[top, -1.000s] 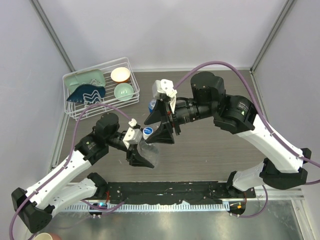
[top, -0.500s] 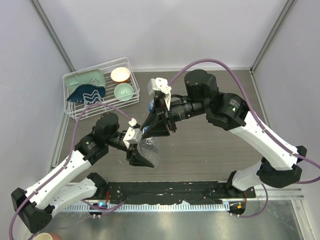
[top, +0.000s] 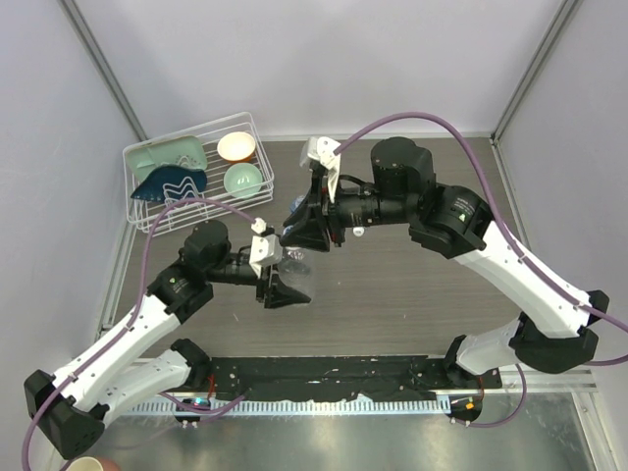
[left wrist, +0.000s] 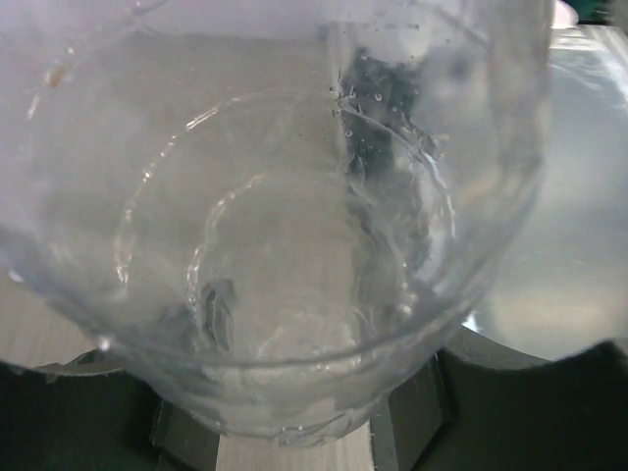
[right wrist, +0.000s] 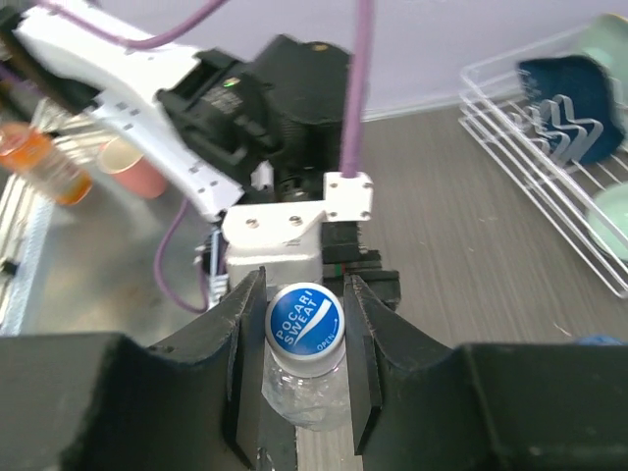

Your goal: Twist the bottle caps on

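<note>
A clear label-free bottle [left wrist: 294,226] fills the left wrist view, and my left gripper [left wrist: 294,427] is shut on its body. From above, that bottle [top: 294,267] lies tilted between both grippers over the table's middle. Its cap [right wrist: 305,322], white-sided with a blue printed top, sits on the neck. My right gripper [right wrist: 305,334] is shut on the cap, one finger [right wrist: 240,343] pressed against each side. In the top view the right gripper [top: 306,235] hides the cap. A bit of blue [top: 294,204] behind it could be the labelled bottle.
A white wire rack [top: 147,211] stands at the back left with green and blue dishes, a cream bowl [top: 236,146] and a green bowl [top: 242,180]. Its edge [right wrist: 530,167] shows at the right of the right wrist view. Grey walls enclose the table.
The right gripper has closed on the cap and its wrist has turned. The left gripper has rolled and shifted slightly with the bottle still in it.
</note>
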